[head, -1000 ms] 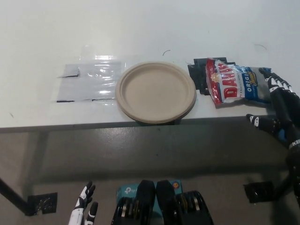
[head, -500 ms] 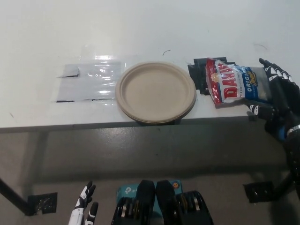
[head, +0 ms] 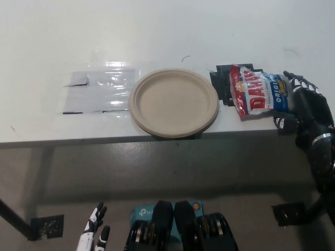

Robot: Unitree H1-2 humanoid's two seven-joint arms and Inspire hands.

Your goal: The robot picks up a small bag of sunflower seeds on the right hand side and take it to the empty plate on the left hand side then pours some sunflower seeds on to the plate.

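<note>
A red, white and blue bag of sunflower seeds [head: 259, 98] lies flat on the white table [head: 167, 36], right of a round tan paper plate [head: 174, 102] with nothing on it. My black right hand [head: 303, 110] is at the bag's right end, open. Its fingers reach over the bag's far right edge and the thumb sits just below the near edge. The bag still rests on the table. My white left hand [head: 94, 232] hangs low at the bottom left, far from the table, holding nothing.
Black tape marks [head: 222, 83] lie under the bag's left end. A clear taped sheet [head: 99, 91] is stuck left of the plate. The table's front edge [head: 104, 140] runs just below the plate, with grey floor beneath.
My right hand has moved left and down against the bag's right end, its thumb drawing in toward the near edge. Bag, plate and left hand have stayed put.
</note>
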